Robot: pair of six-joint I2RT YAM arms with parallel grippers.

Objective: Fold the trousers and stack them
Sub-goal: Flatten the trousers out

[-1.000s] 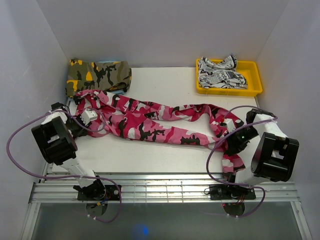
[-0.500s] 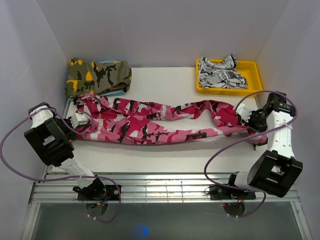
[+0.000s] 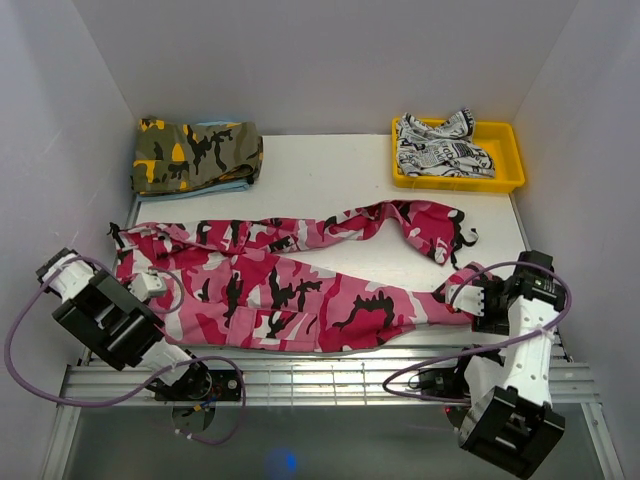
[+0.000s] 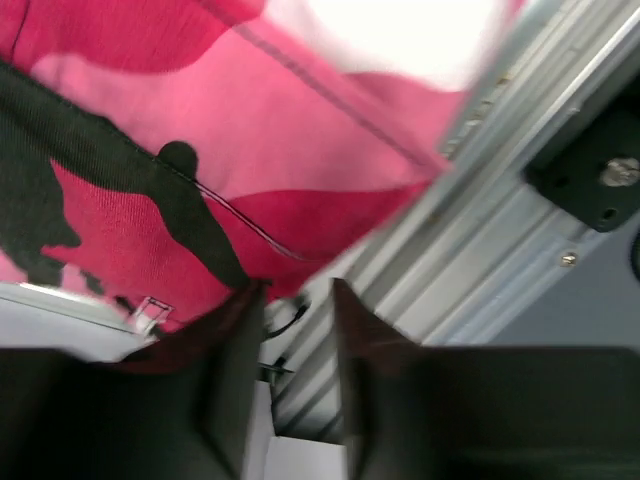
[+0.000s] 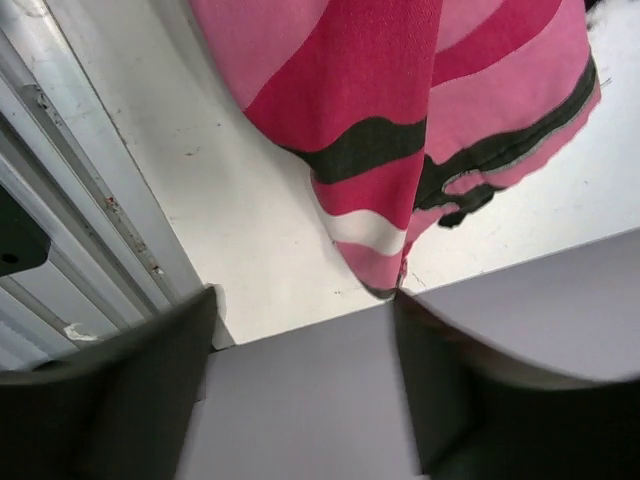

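Olive-and-orange camouflage garment (image 3: 195, 155): folded, in the far left corner of the white table (image 3: 330, 170), well apart from both my arms

Left gripper (image 4: 295, 305): near left, at the wide end of the trousers. I read its jaws as a little apart, with the aluminium rail (image 3: 330, 378) showing through the gap. Cloth lies against the tip of one finger, but nothing is pinched between them

The trousers (image 3: 290, 300): pink, white and black camouflage, laid lengthwise across the near half of the table, wide end to the left, near edge reaching the rail. One leg runs right along the near side; the other lies farther back and ends crumpled right of centre

Right gripper (image 5: 300, 300): near right, at the end of the near leg. Jaws spread wide, the hem's corner just beside one fingertip, not clamped as far as I can see

Yellow tray (image 3: 508, 170): far right, holding a bunched white garment with black print (image 3: 440, 150)
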